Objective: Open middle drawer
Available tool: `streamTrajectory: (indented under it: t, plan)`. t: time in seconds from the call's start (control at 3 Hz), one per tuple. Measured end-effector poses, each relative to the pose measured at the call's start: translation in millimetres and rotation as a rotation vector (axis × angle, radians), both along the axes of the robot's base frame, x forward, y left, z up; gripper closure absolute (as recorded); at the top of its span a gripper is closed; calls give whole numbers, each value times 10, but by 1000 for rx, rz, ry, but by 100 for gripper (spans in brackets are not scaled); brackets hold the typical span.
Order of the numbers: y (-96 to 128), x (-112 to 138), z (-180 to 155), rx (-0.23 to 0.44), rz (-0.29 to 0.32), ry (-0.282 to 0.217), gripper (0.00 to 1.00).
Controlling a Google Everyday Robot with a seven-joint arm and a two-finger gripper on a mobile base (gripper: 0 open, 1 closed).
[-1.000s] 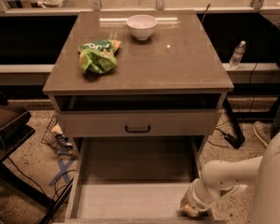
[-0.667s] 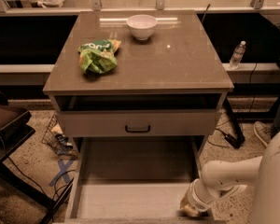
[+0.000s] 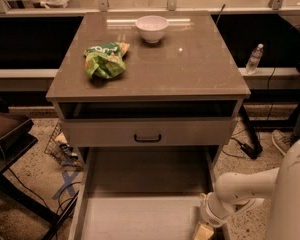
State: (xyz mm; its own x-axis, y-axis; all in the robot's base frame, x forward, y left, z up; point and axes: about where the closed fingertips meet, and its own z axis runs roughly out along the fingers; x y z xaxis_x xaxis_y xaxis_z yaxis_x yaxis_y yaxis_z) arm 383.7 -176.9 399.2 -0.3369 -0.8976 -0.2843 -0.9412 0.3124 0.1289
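Camera view: the middle drawer [image 3: 140,204] stands pulled far out, directly below and forward of the closed upper drawer [image 3: 100,133]. Its shallow grey-beige tray lies open to the eye, while its own front and handle are cut off at the bottom edge. White arm [image 3: 242,188] reaches in from the right, below the upper drawer. The claw [image 3: 204,230] sits low by the right front corner of the pulled-out tray, well below the upper drawer's bar handle [image 3: 147,137]. The claw stands wide open and has hold of nothing. Above the upper drawer, on the surface [image 3: 195,69]: a white bowl [image 3: 151,28] toward the back, a green chip bag [image 3: 106,59] left of centre. Change over the last second: the claw has opened. Arm is in nearly the same place as a second ago, the tray a little further out. Reading: the pull looks finished, the drawer about as far out as it goes, so the task seems done or nearly so. All that looks left is for the arm to back clear.
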Motion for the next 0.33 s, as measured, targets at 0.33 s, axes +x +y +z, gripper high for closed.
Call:
streamTrajectory:
  t: [0.33]
  plan:
    - [0,0,0,0,0,0,0]
